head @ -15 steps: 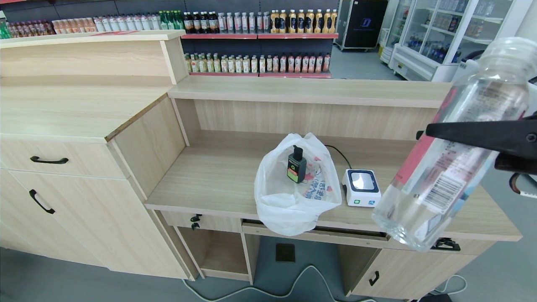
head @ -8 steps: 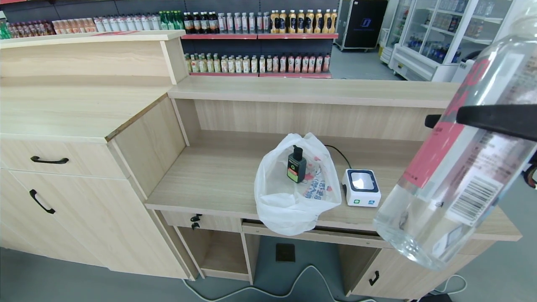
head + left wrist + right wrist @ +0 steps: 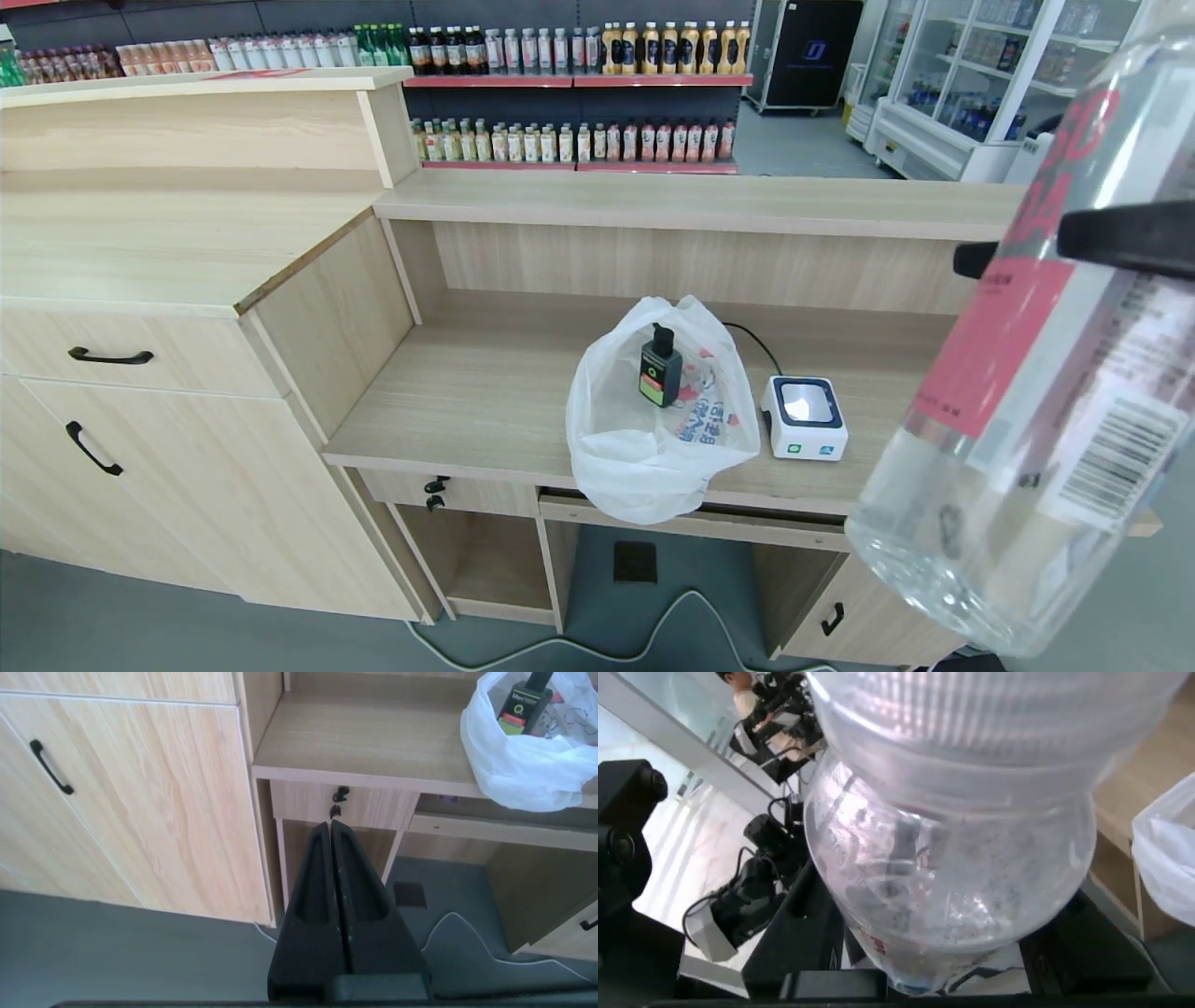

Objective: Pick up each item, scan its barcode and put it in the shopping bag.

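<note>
Neck and cap of the bottle (image 3: 1018, 439) running off the head view's top edge, the counter (image 3: 485, 392) corner hiding behind it.

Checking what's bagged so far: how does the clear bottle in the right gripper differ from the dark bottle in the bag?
The clear bottle is see-through with a pink label; the dark bottle is black with a green-and-orange label. The clear bottle hangs tilted in the right gripper; the dark bottle stands upright inside the shopping bag. Both are labelled bottles.

Barcode (image 3: 1116, 462) on the clear bottle (image 3: 1013, 401)
</note>
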Tool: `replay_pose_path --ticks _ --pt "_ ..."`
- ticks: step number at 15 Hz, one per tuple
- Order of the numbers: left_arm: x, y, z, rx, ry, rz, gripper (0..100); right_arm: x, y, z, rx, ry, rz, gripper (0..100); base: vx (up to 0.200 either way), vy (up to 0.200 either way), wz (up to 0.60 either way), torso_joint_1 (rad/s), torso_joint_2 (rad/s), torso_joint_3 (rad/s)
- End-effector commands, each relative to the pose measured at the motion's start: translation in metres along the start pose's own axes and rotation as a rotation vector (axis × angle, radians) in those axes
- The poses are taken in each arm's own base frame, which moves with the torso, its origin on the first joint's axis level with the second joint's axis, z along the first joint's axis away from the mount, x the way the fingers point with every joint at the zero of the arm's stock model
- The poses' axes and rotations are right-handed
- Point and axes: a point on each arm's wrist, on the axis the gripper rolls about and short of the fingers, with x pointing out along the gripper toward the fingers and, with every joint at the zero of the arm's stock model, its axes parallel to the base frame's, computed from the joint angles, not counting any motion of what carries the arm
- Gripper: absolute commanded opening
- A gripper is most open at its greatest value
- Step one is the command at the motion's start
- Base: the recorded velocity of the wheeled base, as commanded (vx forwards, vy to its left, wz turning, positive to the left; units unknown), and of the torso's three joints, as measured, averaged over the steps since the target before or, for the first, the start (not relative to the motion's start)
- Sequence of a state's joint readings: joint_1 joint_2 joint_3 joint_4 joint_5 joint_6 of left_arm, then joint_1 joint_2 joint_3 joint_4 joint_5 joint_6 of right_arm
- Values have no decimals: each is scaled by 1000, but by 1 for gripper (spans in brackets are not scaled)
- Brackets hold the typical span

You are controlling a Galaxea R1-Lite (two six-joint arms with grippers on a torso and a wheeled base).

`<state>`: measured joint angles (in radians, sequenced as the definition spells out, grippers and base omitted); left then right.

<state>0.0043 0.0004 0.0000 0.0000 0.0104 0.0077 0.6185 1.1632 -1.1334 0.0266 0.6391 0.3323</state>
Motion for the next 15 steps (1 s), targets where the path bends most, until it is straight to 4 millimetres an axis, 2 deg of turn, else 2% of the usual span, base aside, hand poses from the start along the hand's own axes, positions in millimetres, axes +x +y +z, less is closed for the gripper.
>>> replay_pose_path --ticks 1,6,12,15 --pt "0 0 0 0 0 1 0 -6 7 1 12 18 9 0 0 0 0 0 0 0" --pt "0 0 0 0 0 1 0 -4 13 16 11 27 12 0 0 0 0 0 0 0" --pt "0 0 0 0 0 1 0 18 25 8 8 54 -19 0 0 0 0 0 0 0" --pt "0 0 0 0 0 1 0 17 13 -1 20 69 -98 0 0 0 0 0 0 0"
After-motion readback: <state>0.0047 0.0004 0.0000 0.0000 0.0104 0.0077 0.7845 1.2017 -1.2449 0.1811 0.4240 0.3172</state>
